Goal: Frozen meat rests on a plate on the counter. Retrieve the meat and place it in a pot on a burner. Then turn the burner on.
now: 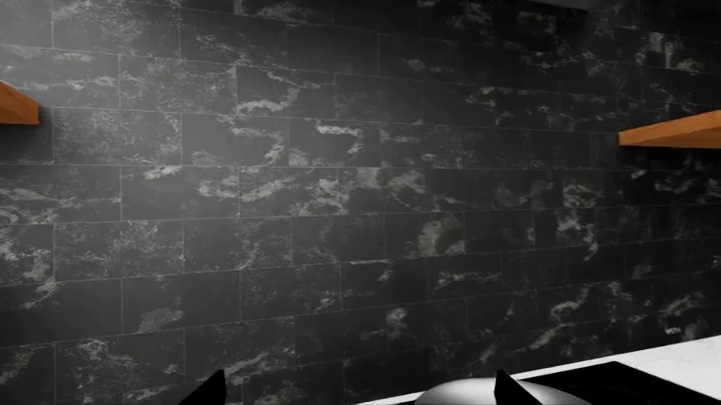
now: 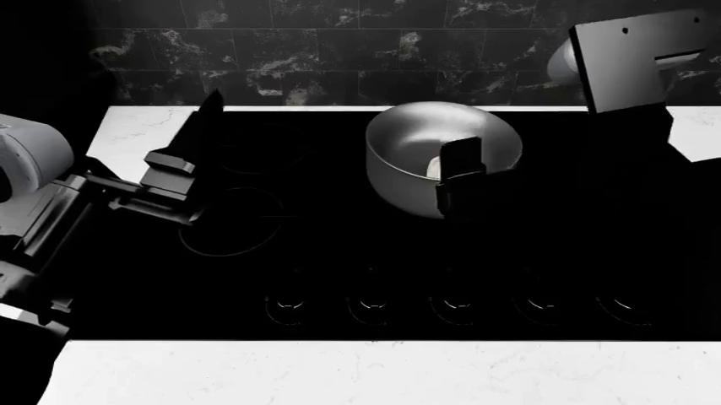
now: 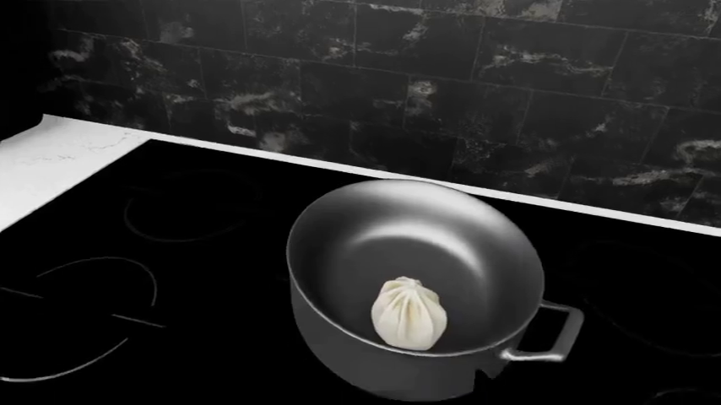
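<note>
From the head camera I see my left arm reaching in from nine o'clock, its gripper (image 2: pixel 203 135) raised over the left side of the black glass cooktop (image 2: pixel 338 253), one dark finger pointing up toward the back wall. In the left wrist view only two dark fingertips (image 1: pixel 208 390) show, set well apart with nothing between them, so that hand is spread and empty.

My right arm comes in from three o'clock, and its gripper (image 2: pixel 460 181) hangs at the near rim of the pot (image 2: pixel 394 160). I see a single dark finger there and cannot tell how wide it stands; nothing appears held.

The pot is brushed grey metal, round and straight-sided, with a small loop handle (image 3: pixel 546 333). The meat (image 3: pixel 409 314) sits inside on its floor, cream-white, pleated, pointed on top.

Faint thin burner rings (image 2: pixel 231 221) mark the glossy glass at eight o'clock of the pot, and a row of round touch controls (image 2: pixel 457 305) lines the near edge. White veined counter (image 2: pixel 372 371) frames the cooktop; dark marbled tile (image 1: pixel 338 169) covers the wall, with orange wooden shelves (image 1: pixel 676 131).
</note>
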Tool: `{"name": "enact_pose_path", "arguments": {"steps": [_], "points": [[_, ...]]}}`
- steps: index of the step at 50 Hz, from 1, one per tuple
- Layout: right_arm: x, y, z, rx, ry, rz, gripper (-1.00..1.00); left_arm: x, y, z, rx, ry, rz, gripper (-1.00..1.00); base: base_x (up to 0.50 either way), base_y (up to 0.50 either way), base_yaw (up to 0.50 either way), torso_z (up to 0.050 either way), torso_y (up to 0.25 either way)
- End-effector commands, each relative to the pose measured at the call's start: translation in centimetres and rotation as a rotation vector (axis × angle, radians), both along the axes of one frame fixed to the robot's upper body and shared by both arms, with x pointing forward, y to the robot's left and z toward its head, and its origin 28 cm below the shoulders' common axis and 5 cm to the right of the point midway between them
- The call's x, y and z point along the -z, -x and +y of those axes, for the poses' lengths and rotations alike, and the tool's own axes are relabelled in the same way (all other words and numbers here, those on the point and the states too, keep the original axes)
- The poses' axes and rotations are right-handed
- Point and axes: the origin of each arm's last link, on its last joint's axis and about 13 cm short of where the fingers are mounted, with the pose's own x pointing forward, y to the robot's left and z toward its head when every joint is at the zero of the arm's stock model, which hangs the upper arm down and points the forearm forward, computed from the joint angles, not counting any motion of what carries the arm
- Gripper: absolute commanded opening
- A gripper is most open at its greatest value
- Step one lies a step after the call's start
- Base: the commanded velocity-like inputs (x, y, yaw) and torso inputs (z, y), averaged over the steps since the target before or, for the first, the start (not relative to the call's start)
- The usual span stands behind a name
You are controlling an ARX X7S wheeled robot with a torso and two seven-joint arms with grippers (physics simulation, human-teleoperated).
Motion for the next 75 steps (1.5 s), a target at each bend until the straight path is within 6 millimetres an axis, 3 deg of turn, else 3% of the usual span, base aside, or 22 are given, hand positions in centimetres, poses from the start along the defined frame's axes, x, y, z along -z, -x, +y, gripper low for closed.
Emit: {"name": "enact_pose_path", "arguments": {"steps": [1,31,40,75], "points": [[0.8,0.7,0.2,0.005,-0.004,0.056,1.0,0.1,0.1,-0.2,0.009,0.001,0.005,1.0,0.0,0.0,0.0,0.0,0.0],[3.5,2.4,0.4,0.01,-0.024,0.184,1.0,0.4,-0.4,-0.2,-0.008,0.02,-0.016,1.0,0.0,0.0,0.0,0.0,0.0],[5.0,2.3,0.5,0.013,-0.023,0.248,1.0,0.6,-1.0,-0.2,-0.021,0.026,-0.033,1.0,0.0,0.0,0.0,0.0,0.0],[7.5,2.0,0.3,0.033,-0.073,0.331,1.0,1.2,-1.4,-0.4,-0.012,0.003,-0.005,1.0,0.0,0.0,0.0,0.0,0.0]]}}
